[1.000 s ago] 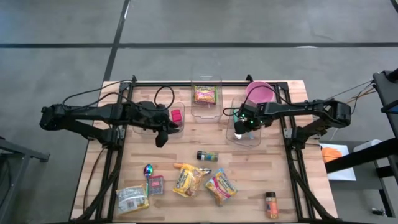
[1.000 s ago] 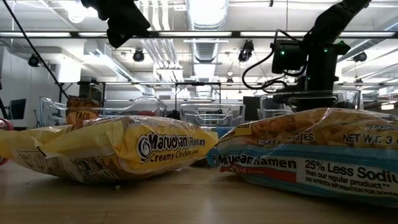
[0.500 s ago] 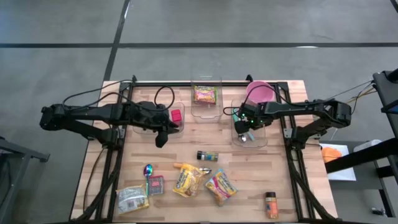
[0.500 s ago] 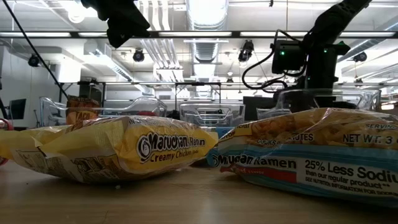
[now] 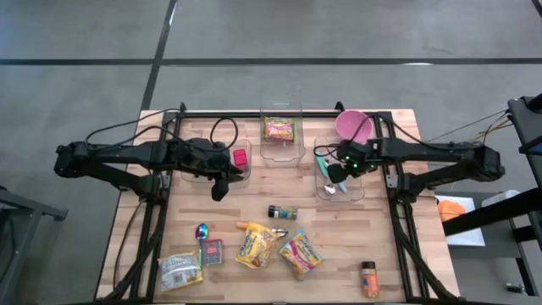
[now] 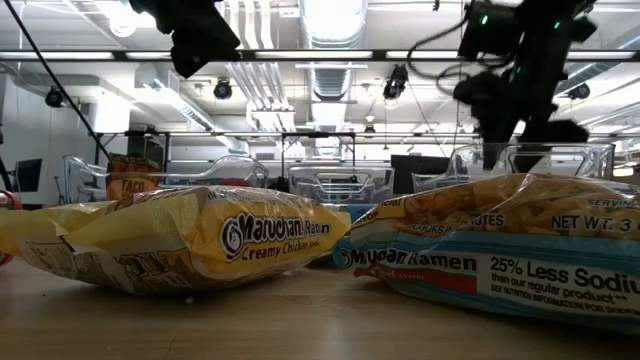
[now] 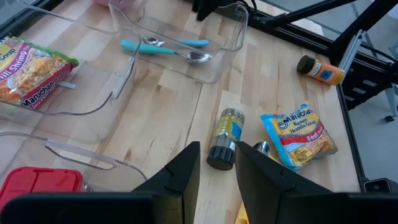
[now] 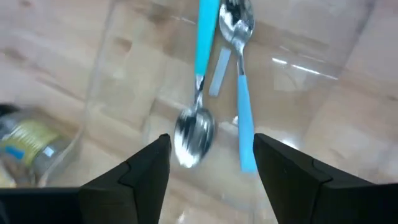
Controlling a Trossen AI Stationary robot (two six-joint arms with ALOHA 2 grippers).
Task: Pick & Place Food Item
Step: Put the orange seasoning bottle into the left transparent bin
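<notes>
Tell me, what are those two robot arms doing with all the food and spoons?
The right gripper is open above the clear bin on the right side of the table, where two blue-handled spoons lie. It holds nothing. The left gripper waits near the bin with the red box, also holding nothing. Ramen packets and a spice jar lie on the table, not yet sorted.

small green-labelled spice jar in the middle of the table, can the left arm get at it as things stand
Probably yes. The small green-labelled spice jar with a dark cap lies on bare wood straight ahead of the left tool, with nothing between them; the nearest packet, the blue-and-yellow ramen pack, sits off to one side.
</notes>
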